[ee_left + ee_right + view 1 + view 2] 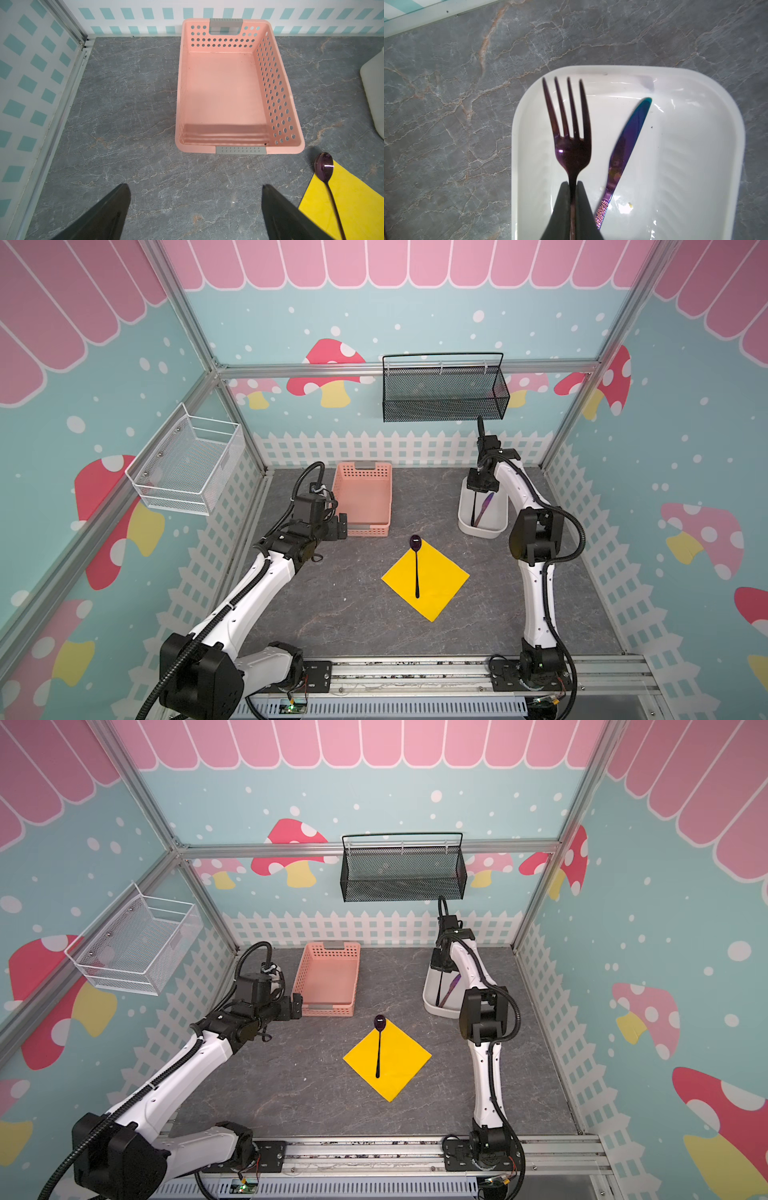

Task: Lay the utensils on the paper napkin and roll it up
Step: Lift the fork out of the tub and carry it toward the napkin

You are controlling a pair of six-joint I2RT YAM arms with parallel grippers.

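The yellow paper napkin lies as a diamond on the grey table, its corner also in the left wrist view. The dark purple spoon rests on it, bowl over the far corner. My right gripper is shut on the fork at its neck, over the white bin. The knife leans inside that bin. My left gripper hangs open and empty by the pink basket.
An empty pink perforated basket stands at the back centre, just left of the napkin. A black mesh basket hangs on the back wall and a white wire basket on the left wall.
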